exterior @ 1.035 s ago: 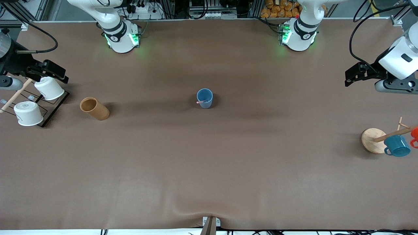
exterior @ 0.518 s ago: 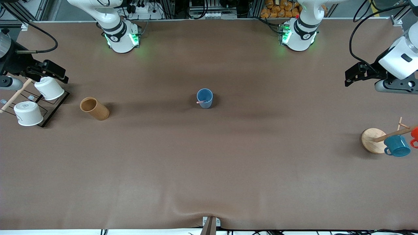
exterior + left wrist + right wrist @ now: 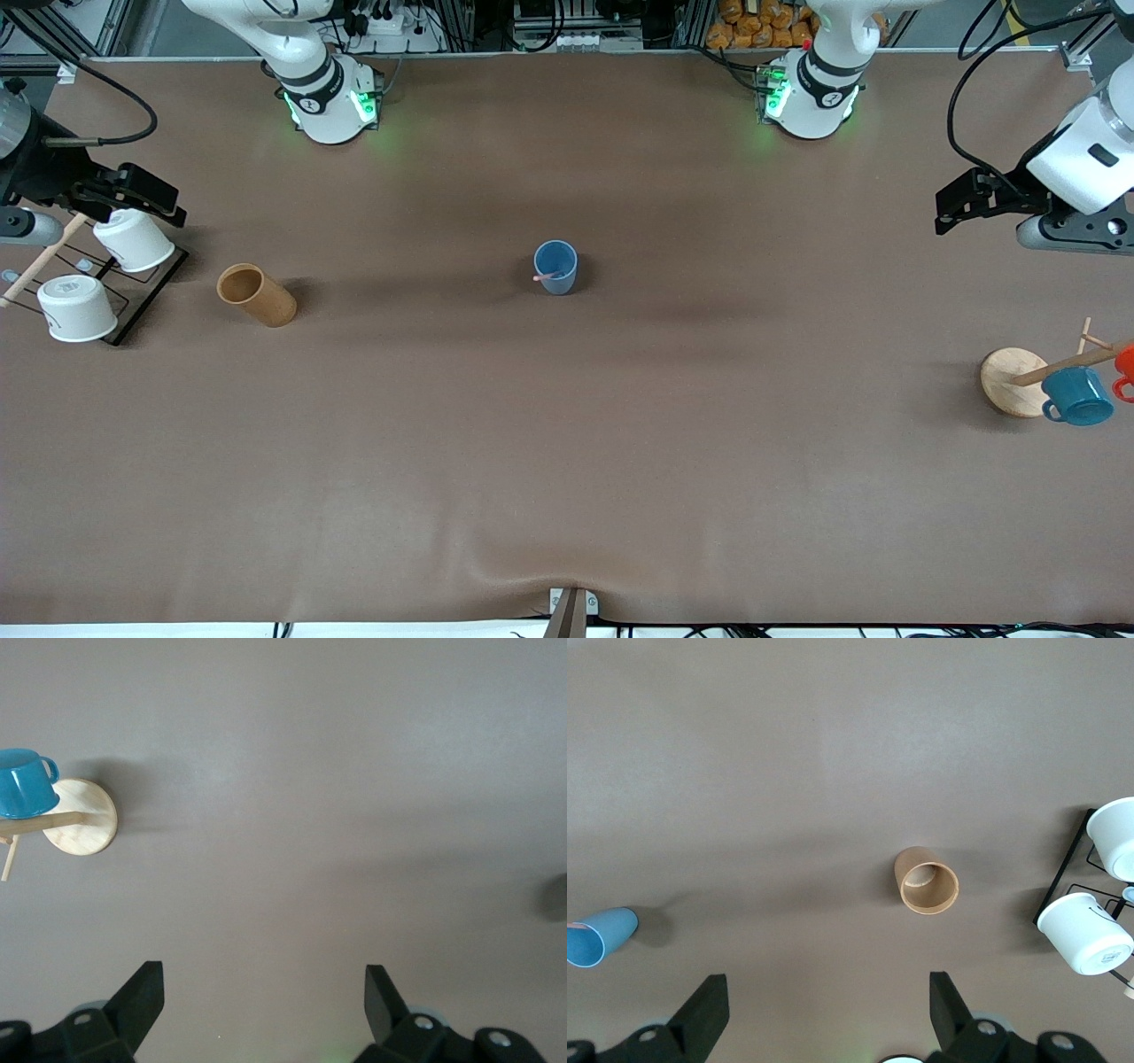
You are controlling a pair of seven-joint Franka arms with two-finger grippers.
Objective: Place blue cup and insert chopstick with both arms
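Front view: the blue cup stands upright at the centre of the frame on the brown table, with the chopstick leaning inside it, its pale-pink end poking over the rim. A brown cup stands mid-left, two white cups hang on a rack at the left edge, and a teal mug hangs on a round-based stand at the right edge. The left pincer hangs at upper right, the right pincer at upper left above the rack.

Left wrist view: the left pincer's fingers stand apart over bare table, holding nothing.

Right wrist view: the right pincer's fingers stand apart and empty; the blue cup sits at lower left.
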